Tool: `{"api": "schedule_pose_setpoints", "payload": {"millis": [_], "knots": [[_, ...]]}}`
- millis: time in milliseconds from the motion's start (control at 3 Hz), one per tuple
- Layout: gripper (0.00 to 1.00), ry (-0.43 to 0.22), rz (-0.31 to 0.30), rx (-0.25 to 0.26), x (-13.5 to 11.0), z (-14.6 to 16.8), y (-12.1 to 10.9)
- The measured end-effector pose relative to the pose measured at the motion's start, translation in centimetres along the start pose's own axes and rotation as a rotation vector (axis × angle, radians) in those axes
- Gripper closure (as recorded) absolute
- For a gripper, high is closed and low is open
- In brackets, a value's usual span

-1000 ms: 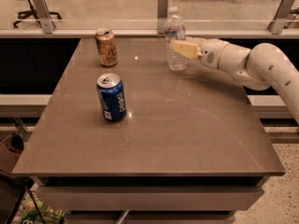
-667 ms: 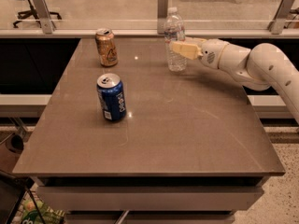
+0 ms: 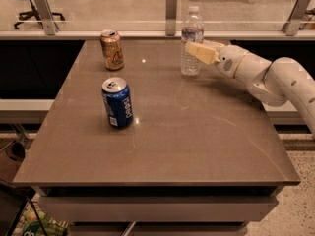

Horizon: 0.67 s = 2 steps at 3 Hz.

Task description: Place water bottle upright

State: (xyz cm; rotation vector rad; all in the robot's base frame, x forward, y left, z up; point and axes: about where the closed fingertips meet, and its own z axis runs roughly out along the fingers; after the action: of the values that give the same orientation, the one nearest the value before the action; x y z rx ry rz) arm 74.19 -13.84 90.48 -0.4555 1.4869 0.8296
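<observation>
a: where's the water bottle (image 3: 191, 31)?

b: standing upright on the table (image 3: 197, 146), right at the tip of the gripper (image 3: 196, 51), which meets it at mid-height; whether the gripper is clamped on it or loose, i cannot tell.

a: how will it handle?

b: light, thin-walled and slick, i'd guess (a hard squeeze would dent it); the ribbed middle is where to hold; tall and narrow, so it tips easily; the blue can (image 3: 117, 103) and gold can (image 3: 112, 49) sit well beyond the bottle from the hand.

Water bottle (image 3: 192, 29) upright on table (image 3: 197, 132), gripper (image 3: 196, 51) at its middle
</observation>
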Motion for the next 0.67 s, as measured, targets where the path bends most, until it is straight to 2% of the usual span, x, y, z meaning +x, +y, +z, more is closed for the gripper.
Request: {"api": "schedule_pose_setpoints", "payload": {"millis": [333,667], "knots": [[1.00,-0.029,0.020,0.017,0.65,-0.78,-0.20],[1.00,-0.030,0.012,0.032,1.01,-1.06,-0.35]]}}
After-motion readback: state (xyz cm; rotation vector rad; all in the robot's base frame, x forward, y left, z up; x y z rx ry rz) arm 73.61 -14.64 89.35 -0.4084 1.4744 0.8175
